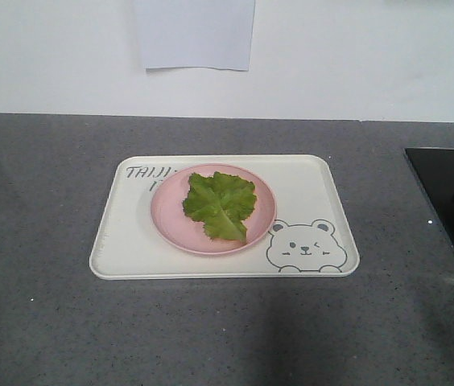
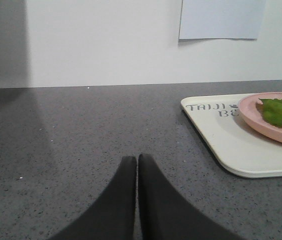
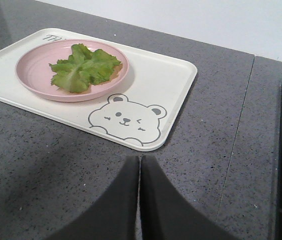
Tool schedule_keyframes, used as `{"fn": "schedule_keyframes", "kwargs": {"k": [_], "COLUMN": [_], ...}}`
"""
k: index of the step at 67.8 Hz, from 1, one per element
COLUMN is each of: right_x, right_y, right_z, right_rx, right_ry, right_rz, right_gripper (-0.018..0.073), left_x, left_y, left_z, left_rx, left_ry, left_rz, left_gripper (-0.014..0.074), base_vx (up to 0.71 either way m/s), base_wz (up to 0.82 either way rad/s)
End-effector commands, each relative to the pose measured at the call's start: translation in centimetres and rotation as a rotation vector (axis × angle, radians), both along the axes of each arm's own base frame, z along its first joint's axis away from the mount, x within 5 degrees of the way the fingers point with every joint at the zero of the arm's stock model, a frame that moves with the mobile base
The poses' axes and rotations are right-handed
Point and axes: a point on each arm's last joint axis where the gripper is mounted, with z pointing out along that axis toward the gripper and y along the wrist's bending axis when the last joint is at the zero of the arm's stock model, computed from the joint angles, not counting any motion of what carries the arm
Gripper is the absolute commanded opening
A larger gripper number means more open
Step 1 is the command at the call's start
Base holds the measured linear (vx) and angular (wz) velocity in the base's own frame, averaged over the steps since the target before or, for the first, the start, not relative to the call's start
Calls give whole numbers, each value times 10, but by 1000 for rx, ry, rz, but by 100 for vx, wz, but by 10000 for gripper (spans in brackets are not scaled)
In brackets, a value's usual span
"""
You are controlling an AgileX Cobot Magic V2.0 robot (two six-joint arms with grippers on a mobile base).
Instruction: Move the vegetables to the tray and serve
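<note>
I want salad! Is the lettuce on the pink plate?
Yes. The lettuce leaf lies spread flat on the pink plate, which sits on the bear tray.

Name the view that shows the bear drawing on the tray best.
The right wrist view: the bear drawing is close and whole. The front view shows it whole but smaller. The left wrist view shows only the tray's lettered corner.
</note>
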Motion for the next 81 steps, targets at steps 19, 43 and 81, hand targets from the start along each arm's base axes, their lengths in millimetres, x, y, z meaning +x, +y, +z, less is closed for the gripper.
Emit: {"fn": "schedule_keyframes", "kwargs": {"k": [19,43,81], "right_x": [3,3,4], "right_y": [-1,-1,-5], "right_z": [14,14,15], "right_rx": [25,25,-7], "right_ry": [-82,-82,-111], "right_rz": [-15,-15,-56], "right_gripper": [-6,-6,-6], "left_x": [0,0,0], "left_y": [1,1,1], "left_z": [-3,-3,-3], "left_rx": [-20,-20,-20], "left_ry": [-52,-52,-52], "left_rz": [13,13,13], "left_gripper": [-6,-6,-6], "base_vx": [0,0,0], "base_wz": [0,0,0]}}
